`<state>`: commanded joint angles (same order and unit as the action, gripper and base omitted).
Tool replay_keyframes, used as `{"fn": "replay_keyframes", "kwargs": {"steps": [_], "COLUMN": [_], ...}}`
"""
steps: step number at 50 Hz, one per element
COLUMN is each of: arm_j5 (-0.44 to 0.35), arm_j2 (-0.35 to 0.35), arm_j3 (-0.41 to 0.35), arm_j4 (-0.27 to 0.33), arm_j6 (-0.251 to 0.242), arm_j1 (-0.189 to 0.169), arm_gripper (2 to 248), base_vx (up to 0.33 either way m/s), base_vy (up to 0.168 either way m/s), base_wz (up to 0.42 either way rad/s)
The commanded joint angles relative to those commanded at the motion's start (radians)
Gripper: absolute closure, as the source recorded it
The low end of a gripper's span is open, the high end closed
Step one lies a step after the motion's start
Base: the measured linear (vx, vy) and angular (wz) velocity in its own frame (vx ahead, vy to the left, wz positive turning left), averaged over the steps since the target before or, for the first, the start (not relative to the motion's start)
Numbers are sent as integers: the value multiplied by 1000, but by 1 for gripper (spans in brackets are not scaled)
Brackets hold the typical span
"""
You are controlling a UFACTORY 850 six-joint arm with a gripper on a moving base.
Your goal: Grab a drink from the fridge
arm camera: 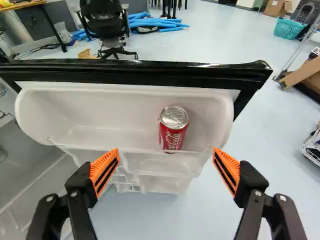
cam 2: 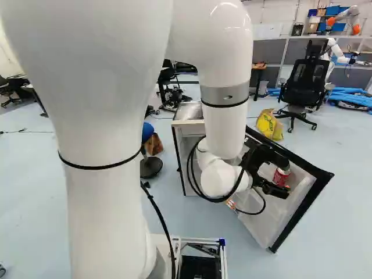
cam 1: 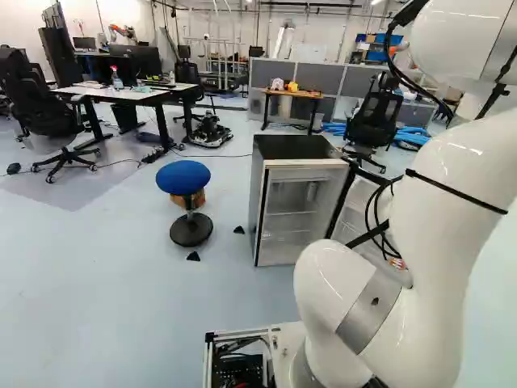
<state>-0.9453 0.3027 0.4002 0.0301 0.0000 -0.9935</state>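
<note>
A red, silver-topped metal can (arm camera: 173,130) stands upright in the white plastic door bin (arm camera: 100,107) of a boxy, black-topped fridge (cam 1: 292,147), ahead of the black robotic hand (arm camera: 166,149), whose orange-padded fingers are spread wide.

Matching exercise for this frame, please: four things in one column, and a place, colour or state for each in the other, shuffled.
Column one:
1. Drink can
2. Gripper
3. Stool seat
4. Fridge door

Column two:
A. Blue
B. Swung out from the fridge body
C. Standing in a white door shelf
D. Fingers apart, gripping nothing

Pairs: 1-C, 2-D, 3-A, 4-B
</note>
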Motion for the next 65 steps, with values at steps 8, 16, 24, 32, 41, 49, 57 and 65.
{"fn": "replay_keyframes", "kwargs": {"steps": [8, 16, 24, 32, 41, 49, 57, 65], "arm_j5": [0, 0, 0, 0, 0, 0, 0, 0], "arm_j2": [0, 0, 0, 0, 0, 0, 0, 0], "arm_j3": [0, 0, 0, 0, 0, 0, 0, 0], "arm_j4": [0, 0, 0, 0, 0, 0, 0, 0], "arm_j6": [0, 0, 0, 0, 0, 0, 0, 0], "arm_j1": [0, 0, 0, 0, 0, 0, 0, 0], "arm_gripper": [3, 25, 37, 60, 59, 59, 59, 84], "base_vx": [0, 0, 0, 0, 0, 0, 0, 0], "base_vy": [0, 0, 0, 0, 0, 0, 0, 0], "base_wz": [0, 0, 0, 0, 0, 0, 0, 0]}}
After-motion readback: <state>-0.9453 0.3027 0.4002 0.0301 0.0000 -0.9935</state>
